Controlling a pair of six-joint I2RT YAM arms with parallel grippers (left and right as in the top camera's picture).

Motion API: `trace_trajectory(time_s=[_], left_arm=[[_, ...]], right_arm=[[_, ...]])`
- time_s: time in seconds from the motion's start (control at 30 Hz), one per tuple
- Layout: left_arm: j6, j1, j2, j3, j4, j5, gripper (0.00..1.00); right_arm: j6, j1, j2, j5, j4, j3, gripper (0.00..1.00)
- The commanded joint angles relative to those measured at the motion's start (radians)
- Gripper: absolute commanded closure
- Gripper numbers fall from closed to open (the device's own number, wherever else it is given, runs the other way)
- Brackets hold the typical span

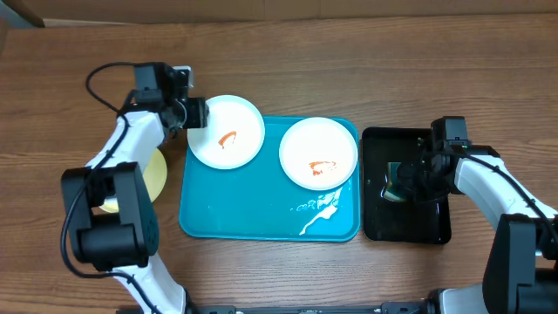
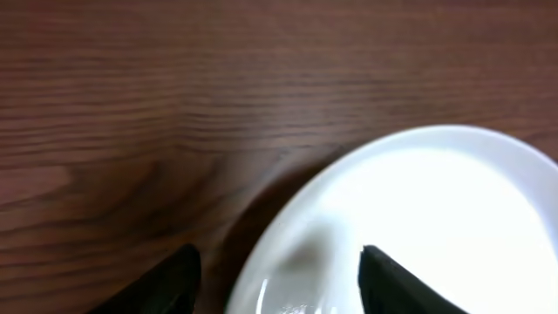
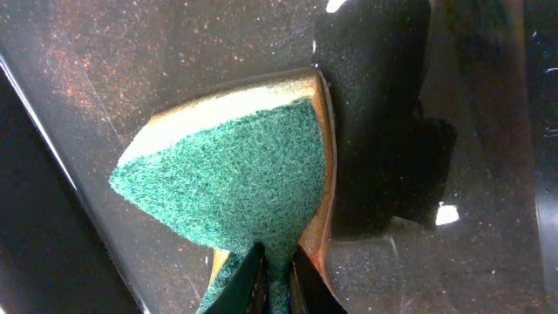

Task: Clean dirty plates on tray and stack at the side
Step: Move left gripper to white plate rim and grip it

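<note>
Two white plates with orange-red smears are on the turquoise tray point(image 1: 253, 218). The left plate point(image 1: 228, 133) overhangs the tray's back left corner; the right plate point(image 1: 318, 153) lies at the back right. A pale yellow plate point(image 1: 159, 172) lies on the table left of the tray, partly hidden by my left arm. My left gripper point(image 1: 197, 113) is open, its fingers point(image 2: 279, 262) astride the left plate's rim point(image 2: 436, 201). My right gripper point(image 1: 406, 179) is shut on a green-and-yellow sponge point(image 3: 235, 166) over the black tray.
The black tray point(image 1: 436, 228) stands right of the turquoise tray and looks wet inside point(image 3: 131, 70). White foamy streaks point(image 1: 321, 209) lie on the turquoise tray's front right. Bare wooden table surrounds both trays.
</note>
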Motion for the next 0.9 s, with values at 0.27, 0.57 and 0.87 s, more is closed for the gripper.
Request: trace_trajectory(time_s=[0.27,0.57,0.87], left_arm=[[0.026,-0.018,0.027,0.011,-0.062,-0.031,0.77],[0.024,-0.018,0.027,0.011,-0.263,-0.03,0.96],[-0.045,-0.018,0.027,0.011,-0.499,-0.111,0.96]], right_arm=[[-0.004,0.0,0.014,0.008,-0.015,-0.026,0.92],[-0.004,0.0,0.014,0.008,-0.016,-0.026,0.92],[-0.005,0.0,0.014,0.008,-0.022,-0.026,0.96]])
